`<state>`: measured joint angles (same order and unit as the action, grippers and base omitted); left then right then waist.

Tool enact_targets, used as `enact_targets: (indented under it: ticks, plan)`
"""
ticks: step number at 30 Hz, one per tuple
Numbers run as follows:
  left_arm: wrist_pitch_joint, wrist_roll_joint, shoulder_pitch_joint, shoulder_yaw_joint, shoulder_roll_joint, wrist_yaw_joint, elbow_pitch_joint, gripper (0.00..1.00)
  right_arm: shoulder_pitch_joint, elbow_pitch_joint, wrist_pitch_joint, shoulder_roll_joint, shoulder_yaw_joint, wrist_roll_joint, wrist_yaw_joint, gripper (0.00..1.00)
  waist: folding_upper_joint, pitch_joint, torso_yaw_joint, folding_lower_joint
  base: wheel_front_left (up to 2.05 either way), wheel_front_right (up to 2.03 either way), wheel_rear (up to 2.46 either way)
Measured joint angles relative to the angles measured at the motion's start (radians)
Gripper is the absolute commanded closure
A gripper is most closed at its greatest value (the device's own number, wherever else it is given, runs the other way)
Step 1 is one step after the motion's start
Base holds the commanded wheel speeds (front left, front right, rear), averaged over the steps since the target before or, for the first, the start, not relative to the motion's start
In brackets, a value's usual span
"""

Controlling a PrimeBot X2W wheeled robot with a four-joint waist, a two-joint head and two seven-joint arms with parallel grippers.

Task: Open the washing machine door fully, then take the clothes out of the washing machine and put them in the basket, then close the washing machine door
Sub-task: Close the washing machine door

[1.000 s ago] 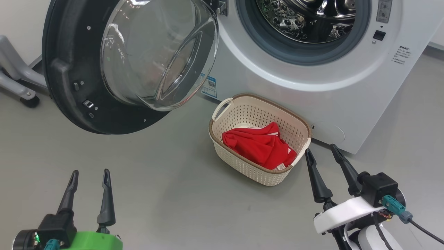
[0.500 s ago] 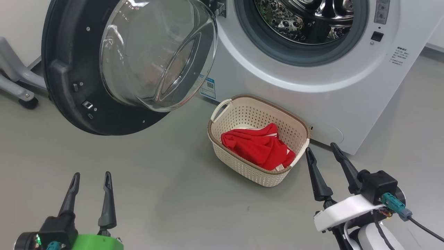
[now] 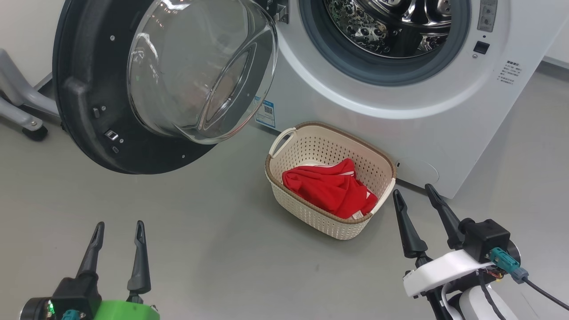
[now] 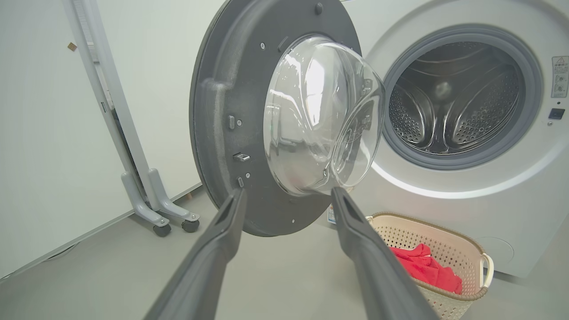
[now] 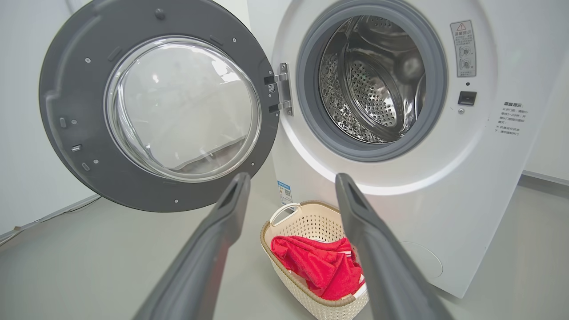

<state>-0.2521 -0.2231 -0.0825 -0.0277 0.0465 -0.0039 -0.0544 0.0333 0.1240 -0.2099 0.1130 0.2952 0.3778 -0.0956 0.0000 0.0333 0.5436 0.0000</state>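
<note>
Floor [image 3: 200, 222]; 1 washing machine [image 3: 400, 129], 1 door [image 3: 84, 89] open; 1 basket [image 3: 311, 215] holding clothes [image 3: 329, 189]; left end effector [image 3: 119, 224], right end effector [image 3: 412, 190] spread, empty

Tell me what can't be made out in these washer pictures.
Head view: the top of the door and much of the drum are cut off by the upper edge.
Every view: the red clothes hide the basket floor beneath them.
Head view: the blue label on the washer is too small to read.
Every view: the door's outer face is turned away.
</note>
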Motion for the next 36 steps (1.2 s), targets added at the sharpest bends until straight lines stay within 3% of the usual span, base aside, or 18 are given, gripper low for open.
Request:
enact_targets:
  ticks: [22,23,24,25,36]
  plan:
    - [0.000,0.000,0.000,0.003,0.000,0.000,0.004,0.00,0.000,0.007,-0.008,-0.002,-0.004,0.000,0.001,0.00,0.0000,0.003,0.001,0.0000,0.00,0.00,0.00]
    - [0.000,0.000,0.000,0.003,0.000,0.000,0.004,0.26,0.000,0.007,-0.008,-0.002,-0.004,0.000,0.001,0.00,0.0000,0.003,0.001,0.0000,0.00,0.00,0.00]
    - [0.000,0.000,0.000,0.003,0.000,0.000,0.004,0.67,0.000,0.007,-0.008,-0.002,-0.004,0.000,0.001,0.00,0.0000,0.004,0.001,0.0000,0.00,0.00,0.00]
    - [0.000,0.000,0.000,0.003,0.000,0.000,0.005,1.00,0.000,0.007,-0.008,-0.002,-0.005,0.000,0.001,0.00,0.0000,0.006,0.001,0.0000,0.00,0.00,0.00]
    - [0.000,-0.007,0.026,0.042,0.046,-0.031,0.078,1.00,-0.003,-0.035,-0.005,0.018,-0.013,-0.007,0.027,0.00,0.0000,0.053,0.001,0.0000,0.00,0.00,0.00]
